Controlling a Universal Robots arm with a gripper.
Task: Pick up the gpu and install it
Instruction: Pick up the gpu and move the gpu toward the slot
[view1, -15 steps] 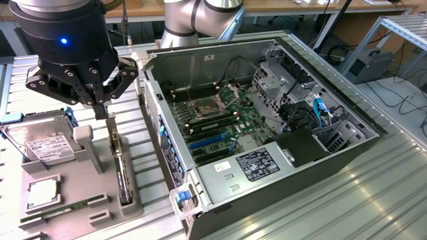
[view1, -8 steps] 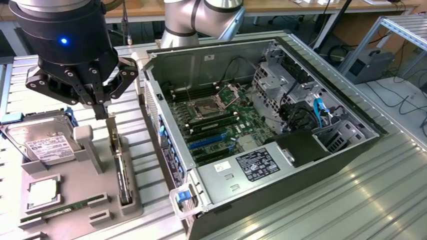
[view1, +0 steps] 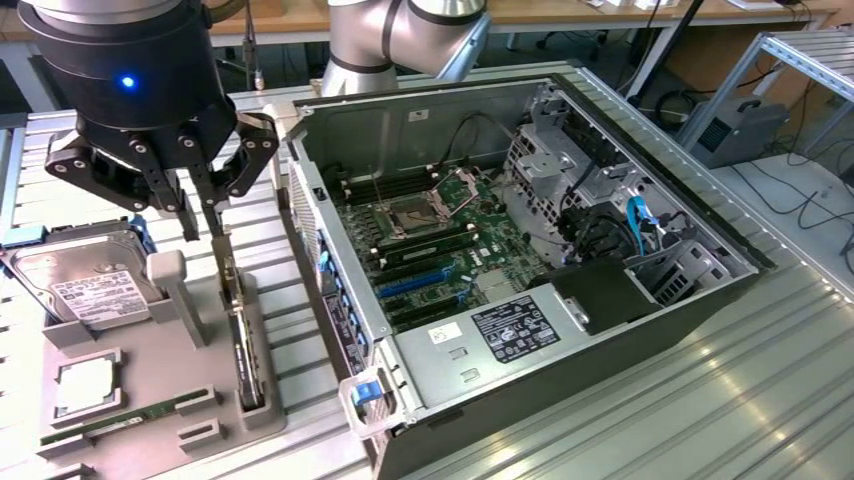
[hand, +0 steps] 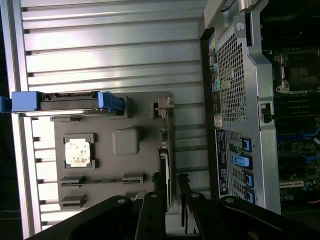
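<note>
Black fingers (hand: 156, 200) of the gripper (hand: 171, 177) are standing slightly apart, straddling the gpu (hand: 166, 135) sitting on edge between them in the grey holder (hand: 107, 165); the pick-up is beginning, and closing squarely on the board seems called for.

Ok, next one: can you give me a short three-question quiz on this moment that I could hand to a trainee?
1. True or false: the gpu is already seated in the computer case.
2. Which part is the gripper directly above? A) the hard drive B) the gpu C) the RAM stick
3. How does the gpu sit in the grey holder: lying flat or standing on edge?
Key: 1 false; 2 B; 3 standing on edge.
</note>
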